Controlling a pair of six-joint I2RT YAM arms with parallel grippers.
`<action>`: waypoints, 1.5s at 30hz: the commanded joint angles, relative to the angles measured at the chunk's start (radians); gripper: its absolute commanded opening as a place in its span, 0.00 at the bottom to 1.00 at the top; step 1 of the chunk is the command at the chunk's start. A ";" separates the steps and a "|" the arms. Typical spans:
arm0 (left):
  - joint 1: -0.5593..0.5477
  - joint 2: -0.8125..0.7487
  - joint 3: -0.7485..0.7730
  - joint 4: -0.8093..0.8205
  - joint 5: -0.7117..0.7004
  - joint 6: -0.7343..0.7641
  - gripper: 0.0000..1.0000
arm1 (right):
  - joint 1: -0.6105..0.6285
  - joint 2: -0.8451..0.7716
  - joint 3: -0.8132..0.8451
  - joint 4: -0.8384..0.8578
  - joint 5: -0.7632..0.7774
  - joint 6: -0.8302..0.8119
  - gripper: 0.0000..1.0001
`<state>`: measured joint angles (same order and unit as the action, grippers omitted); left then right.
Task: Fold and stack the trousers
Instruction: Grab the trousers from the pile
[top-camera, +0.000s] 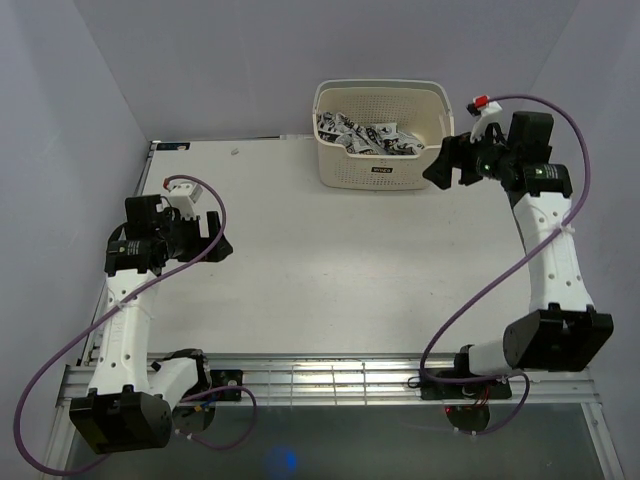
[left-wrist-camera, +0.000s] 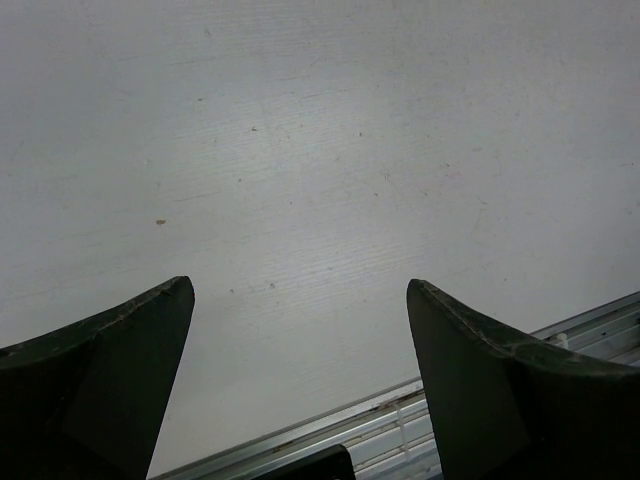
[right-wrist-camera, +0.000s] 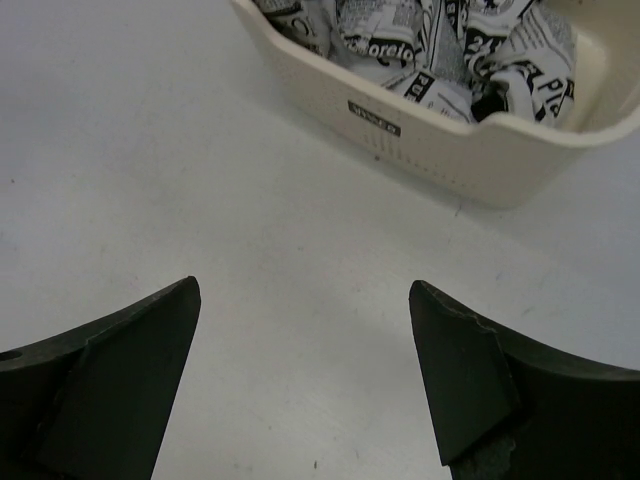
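Note:
The trousers (top-camera: 365, 136) lie crumpled inside the cream perforated basket (top-camera: 380, 172) at the back of the table; they are white cloth printed with black newspaper text. In the right wrist view the trousers (right-wrist-camera: 430, 45) fill the basket (right-wrist-camera: 470, 150) at the top. My right gripper (top-camera: 447, 162) hovers just right of the basket, open, with nothing between its fingers (right-wrist-camera: 470, 370). My left gripper (top-camera: 214, 238) hangs open over bare table at the left, far from the basket, and is empty too (left-wrist-camera: 300, 285).
The white table (top-camera: 300, 280) stretches between the two arms. An aluminium rail (top-camera: 330, 380) runs along the near edge, and the rail (left-wrist-camera: 480, 400) also shows below the left fingers. Grey walls close in on the left and right sides.

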<state>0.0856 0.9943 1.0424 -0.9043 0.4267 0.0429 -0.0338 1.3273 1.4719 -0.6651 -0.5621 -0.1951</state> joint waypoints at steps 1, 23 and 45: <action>0.000 -0.003 0.041 0.012 0.037 -0.023 0.98 | 0.028 0.134 0.165 0.160 -0.058 0.138 0.90; 0.034 -0.017 0.011 0.016 0.010 -0.032 0.98 | 0.390 0.866 0.628 0.492 0.257 0.293 0.90; 0.063 -0.057 -0.019 0.053 0.024 -0.063 0.98 | 0.362 0.793 0.513 0.695 0.110 0.525 0.90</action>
<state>0.1421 0.9707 1.0286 -0.8742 0.4343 -0.0120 0.3553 2.2520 2.0167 -0.0998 -0.3985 0.2405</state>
